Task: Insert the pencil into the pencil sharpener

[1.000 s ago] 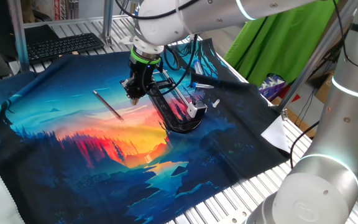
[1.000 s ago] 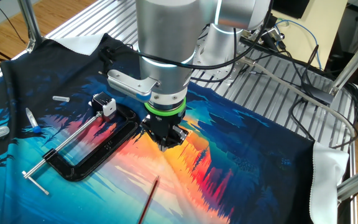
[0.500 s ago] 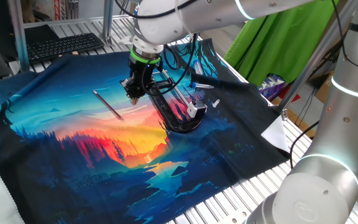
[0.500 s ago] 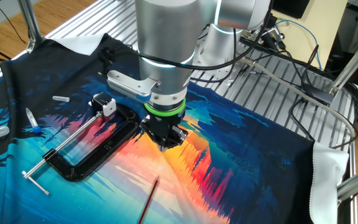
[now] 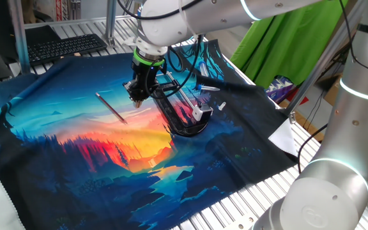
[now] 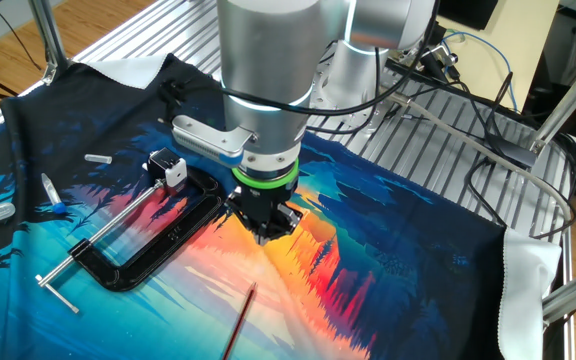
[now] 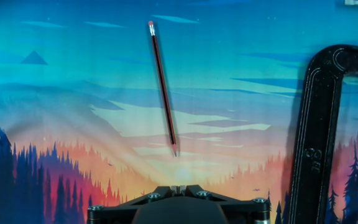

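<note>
The pencil (image 5: pixel 110 107) is a thin reddish-brown stick lying flat on the colourful cloth, left of my gripper (image 5: pixel 137 101). It also shows in the other fixed view (image 6: pixel 240 320) and in the hand view (image 7: pixel 163 87), with its tip just ahead of my gripper (image 7: pixel 178 186). The gripper (image 6: pixel 265 236) hovers a little above the cloth, fingers together and empty. The pencil sharpener (image 5: pixel 197 114) is a small white block at the jaw of the black clamp, also visible in the other fixed view (image 6: pixel 171 167).
A big black C-clamp (image 6: pixel 158 240) with a silver threaded rod lies right beside the gripper, and its frame shows in the hand view (image 7: pixel 316 124). A blue pen (image 6: pixel 53 195) and a small white cylinder (image 6: pixel 98 158) lie beyond it. A keyboard (image 5: pixel 66 46) sits at the back.
</note>
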